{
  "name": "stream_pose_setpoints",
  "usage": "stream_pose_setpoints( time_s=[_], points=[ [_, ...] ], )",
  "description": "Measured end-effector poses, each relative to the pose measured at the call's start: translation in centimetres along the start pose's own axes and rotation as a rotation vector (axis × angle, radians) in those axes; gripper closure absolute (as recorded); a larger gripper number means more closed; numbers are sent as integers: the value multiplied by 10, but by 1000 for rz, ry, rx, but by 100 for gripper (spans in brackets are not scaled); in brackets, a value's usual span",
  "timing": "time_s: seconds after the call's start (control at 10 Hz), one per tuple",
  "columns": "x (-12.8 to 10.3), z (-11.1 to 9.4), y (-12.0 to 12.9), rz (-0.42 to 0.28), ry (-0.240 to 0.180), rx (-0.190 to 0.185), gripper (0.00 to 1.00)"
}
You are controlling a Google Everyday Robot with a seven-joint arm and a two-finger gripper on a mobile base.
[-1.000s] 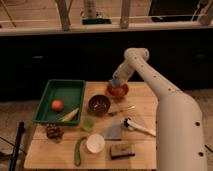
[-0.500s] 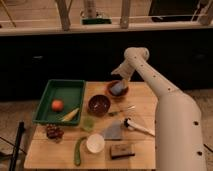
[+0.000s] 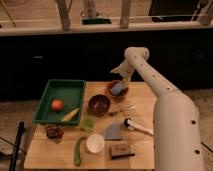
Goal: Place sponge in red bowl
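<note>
The red bowl stands at the back of the wooden table, right of centre. The blue-grey sponge lies inside it, filling most of the bowl. My gripper hangs just above the bowl's far rim, at the end of the white arm that reaches in from the right. It is clear of the sponge and nothing shows in it.
A maroon-brown bowl sits just front-left of the red bowl. A green tray with an orange fruit is at the left. Nearer the front are a grey-blue cloth, a brown block, a white cup and a white-handled utensil.
My gripper was above the red bowl one second ago and is still there. The sponge now shows lying in the bowl.
</note>
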Motion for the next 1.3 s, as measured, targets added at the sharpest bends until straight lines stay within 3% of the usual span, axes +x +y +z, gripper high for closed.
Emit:
stream_pose_setpoints(
  time_s=[1.3],
  points=[
    [10, -6, 6, 13, -33, 16, 20]
  ],
)
